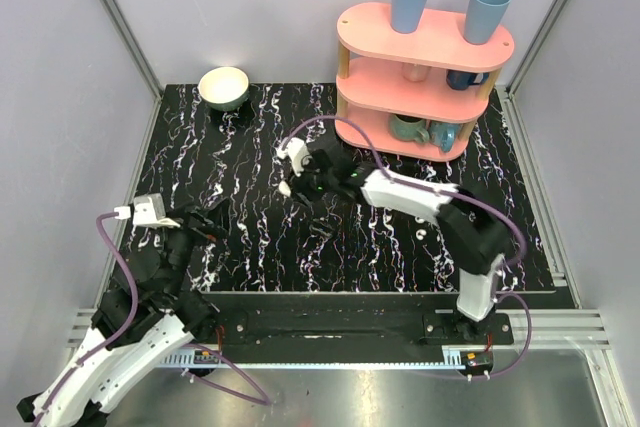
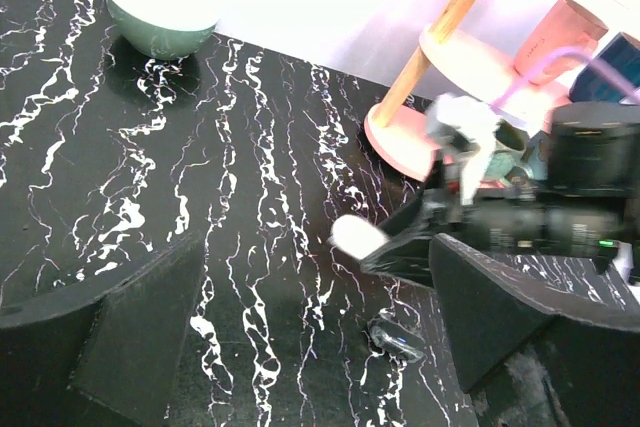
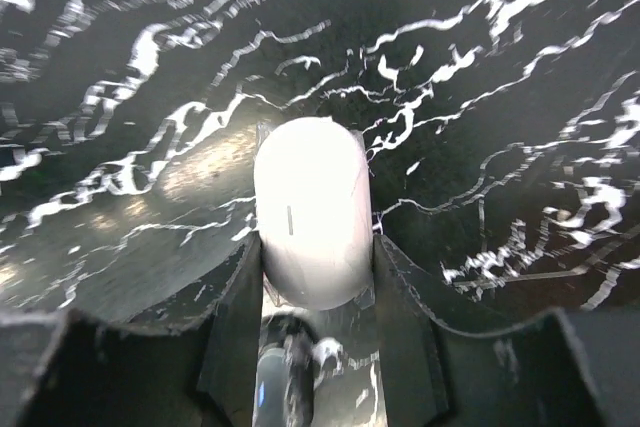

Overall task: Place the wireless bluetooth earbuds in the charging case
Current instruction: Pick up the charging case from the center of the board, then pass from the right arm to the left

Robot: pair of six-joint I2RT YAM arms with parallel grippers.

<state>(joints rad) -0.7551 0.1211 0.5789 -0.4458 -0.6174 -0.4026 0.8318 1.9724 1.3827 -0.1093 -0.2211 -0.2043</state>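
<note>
My right gripper (image 1: 292, 189) reaches left over the middle of the black marble table. It is shut on the charging case (image 3: 313, 217), a smooth white pill-shaped case pinched between both fingers and held just above the table. The case also shows in the left wrist view (image 2: 358, 235), at the right gripper's tips. A small dark glossy object with a blue light (image 2: 395, 339) lies on the table under and beside that gripper; it also shows in the top view (image 1: 322, 230). My left gripper (image 1: 207, 222) is open and empty at the left. I cannot make out any white earbuds.
A green bowl (image 1: 224, 87) stands at the back left. A pink three-tier shelf (image 1: 425, 77) at the back right carries two blue cups on top and mugs on its lower tiers. Grey walls enclose the table on three sides.
</note>
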